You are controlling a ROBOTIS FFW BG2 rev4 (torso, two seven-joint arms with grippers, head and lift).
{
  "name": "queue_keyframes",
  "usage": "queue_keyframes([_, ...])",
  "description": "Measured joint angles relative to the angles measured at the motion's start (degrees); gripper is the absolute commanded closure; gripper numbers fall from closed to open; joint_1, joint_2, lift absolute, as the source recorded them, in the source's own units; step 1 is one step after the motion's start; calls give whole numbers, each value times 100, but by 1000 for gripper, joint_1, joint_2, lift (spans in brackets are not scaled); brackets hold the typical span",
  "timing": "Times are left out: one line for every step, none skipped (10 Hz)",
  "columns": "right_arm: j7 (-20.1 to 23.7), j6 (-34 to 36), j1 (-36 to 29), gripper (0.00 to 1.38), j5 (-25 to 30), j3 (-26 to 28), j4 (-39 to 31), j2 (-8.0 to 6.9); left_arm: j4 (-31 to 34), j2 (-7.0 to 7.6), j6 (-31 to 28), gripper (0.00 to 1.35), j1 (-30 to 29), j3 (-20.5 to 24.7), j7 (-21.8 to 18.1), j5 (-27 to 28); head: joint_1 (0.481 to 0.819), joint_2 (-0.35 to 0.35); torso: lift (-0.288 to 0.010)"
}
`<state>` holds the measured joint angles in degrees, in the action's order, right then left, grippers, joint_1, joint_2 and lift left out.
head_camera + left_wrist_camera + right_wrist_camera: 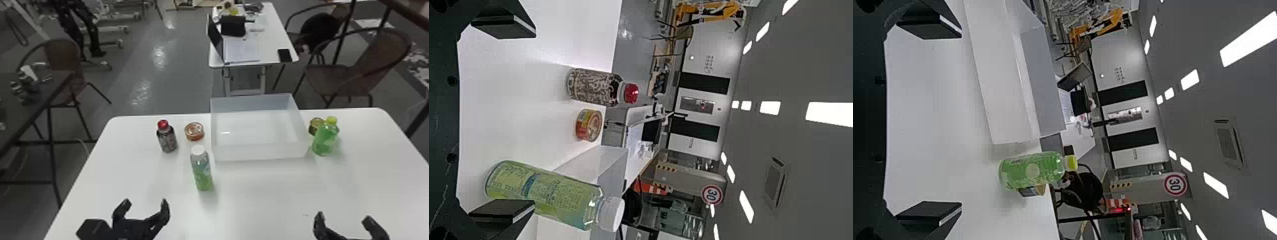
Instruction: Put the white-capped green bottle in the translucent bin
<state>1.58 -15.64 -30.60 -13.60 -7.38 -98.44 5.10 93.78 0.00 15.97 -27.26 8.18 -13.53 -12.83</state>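
Note:
The white-capped green bottle (pixel 201 169) stands upright on the table, in front of the translucent bin's (pixel 258 152) left corner. My left gripper (pixel 145 207) is open at the table's near left, nearer than the bottle and to its left. In the left wrist view the left gripper (pixel 519 120) has nothing between its fingers, and the white-capped bottle (pixel 546 195) lies partly behind one finger. My right gripper (pixel 344 220) is parked open at the near right; the right wrist view shows the right gripper (pixel 943 120) holding nothing, with the bin (pixel 998 90) beyond.
A red-capped dark bottle (pixel 167 138) and an orange-red tin (pixel 194 131) stand left of the bin. Right of it are a yellow-capped green bottle (pixel 325 138) and, behind that, another tin (pixel 316 125). They share the white table (pixel 261 198).

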Motion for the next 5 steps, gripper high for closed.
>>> queue_keyframes([0, 0, 5, 81, -2, 0, 3, 0, 0, 0, 3, 101, -5, -10, 0, 8, 695, 133, -27])
queue_keyframes([0, 0, 9, 81, -2, 0, 8, 0, 0, 0, -3, 101, -7, -26, -1, 2, 695, 130, -27])
queue_keyframes([0, 0, 10, 81, -3, 0, 9, 0, 0, 0, -12, 101, -7, -34, -1, -11, 695, 129, -27])
queue_keyframes([0, 0, 10, 81, -3, 0, 9, 0, 0, 0, -24, 101, -7, -40, -1, -23, 695, 129, -27])
queue_keyframes([5, 0, 10, 81, -3, 0, 8, 0, 0, 0, -36, 99, -7, -48, -1, -30, 695, 128, -27])
